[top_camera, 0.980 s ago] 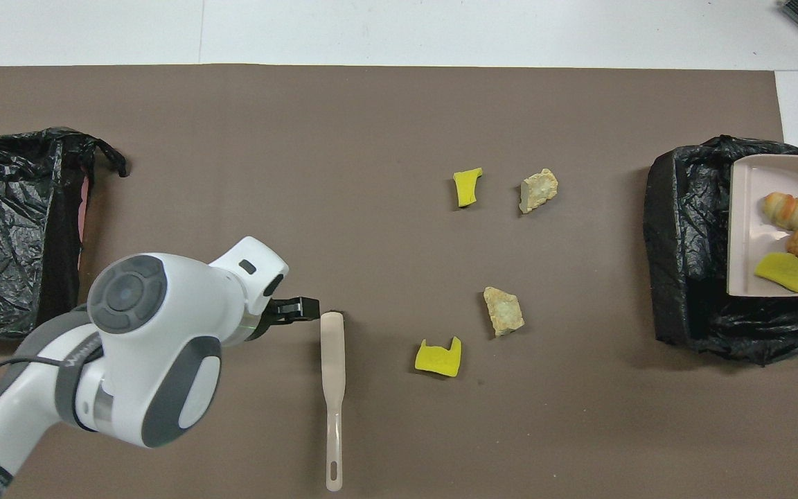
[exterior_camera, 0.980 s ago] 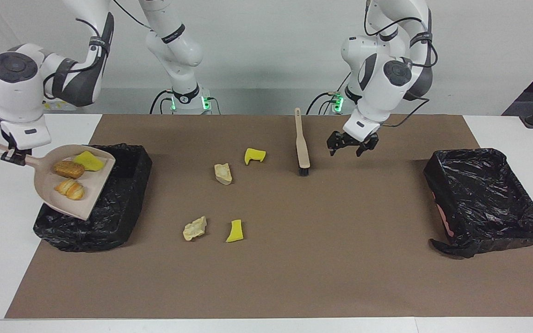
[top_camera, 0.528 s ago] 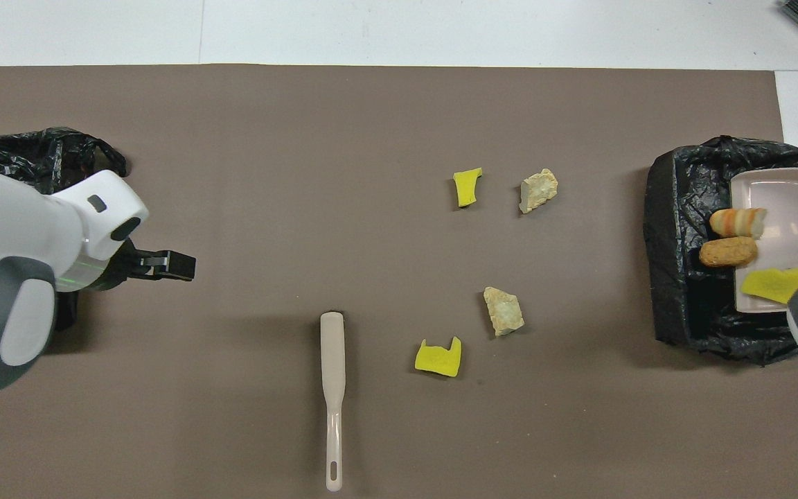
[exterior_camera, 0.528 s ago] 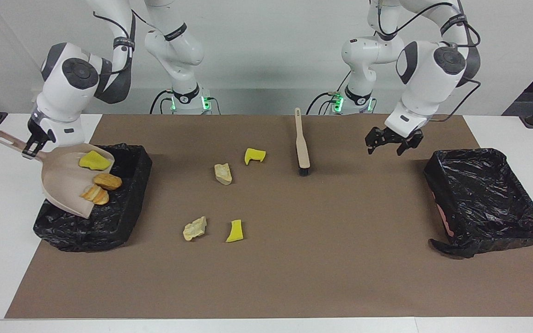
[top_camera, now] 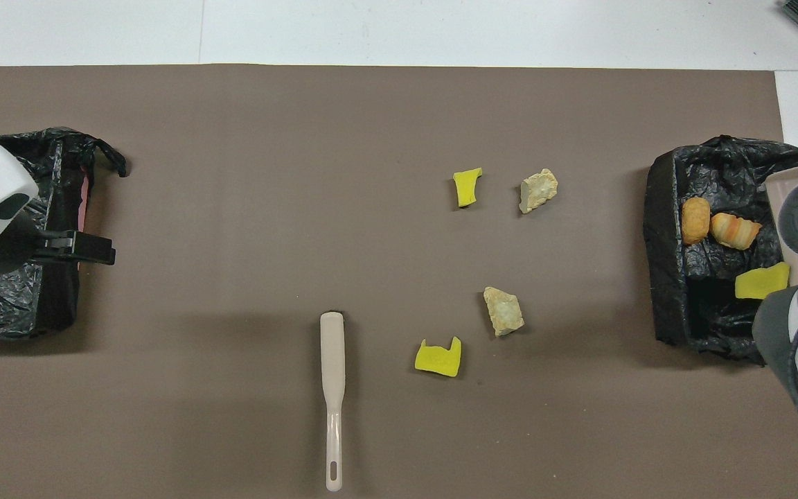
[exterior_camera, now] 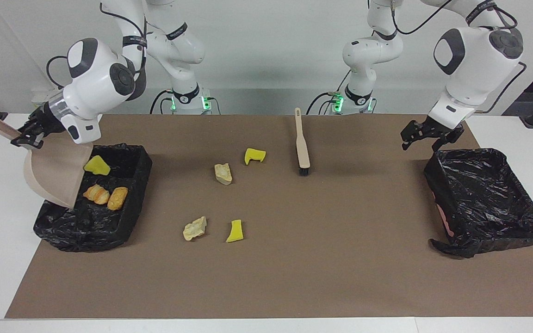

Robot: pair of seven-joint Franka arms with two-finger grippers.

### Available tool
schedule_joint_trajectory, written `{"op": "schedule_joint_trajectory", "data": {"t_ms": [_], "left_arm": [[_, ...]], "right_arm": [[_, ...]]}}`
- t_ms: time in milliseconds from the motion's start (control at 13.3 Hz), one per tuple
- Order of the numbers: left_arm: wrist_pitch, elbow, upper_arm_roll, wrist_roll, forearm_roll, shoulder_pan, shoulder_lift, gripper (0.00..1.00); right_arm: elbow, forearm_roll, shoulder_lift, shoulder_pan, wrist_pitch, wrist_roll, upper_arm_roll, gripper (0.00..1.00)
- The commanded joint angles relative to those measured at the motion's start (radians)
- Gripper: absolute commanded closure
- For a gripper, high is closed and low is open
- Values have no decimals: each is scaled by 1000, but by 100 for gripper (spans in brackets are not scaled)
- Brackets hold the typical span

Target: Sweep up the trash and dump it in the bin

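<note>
— Where's the trash now?

— Three pieces [exterior_camera: 104,187] lie in the black-lined bin [exterior_camera: 133,203] at the right arm's end; four scraps [exterior_camera: 222,194] sit mid-tabletop [exterior_camera: 294,259].

— And the pincers?

— The right pincer [exterior_camera: 25,135] pinches the dustpan [exterior_camera: 53,171] handle, the pan tipped steeply over that bin. The left pincer [exterior_camera: 426,136] hangs spread above the other bin's [exterior_camera: 488,199] edge. The brush [exterior_camera: 301,143] lies untouched.

Facing camera high, looks toward robots; overhead looks steeply down; both share brown mat [exterior_camera: 294,277].
</note>
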Motion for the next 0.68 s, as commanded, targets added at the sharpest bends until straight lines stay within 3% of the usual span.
{"op": "schedule_joint_trajectory", "data": {"t_ms": [0,151,452,603], "left_arm": [[-184,190,-13,-2,15,13,23,0],[-301,283,-13,-2,17,14,19,0],[-315,268,-19,1,15,10,-33,0],[-304,269,-16,3,15,11,-29,0]], "right_arm": [[27,-74,-1,36,-62,18,6,100],[85,-78,23,92,-113,18,6,100],[199,26,78,181,-199,120,7,100],[320,140,149,237,-277,215,7,100]]}}
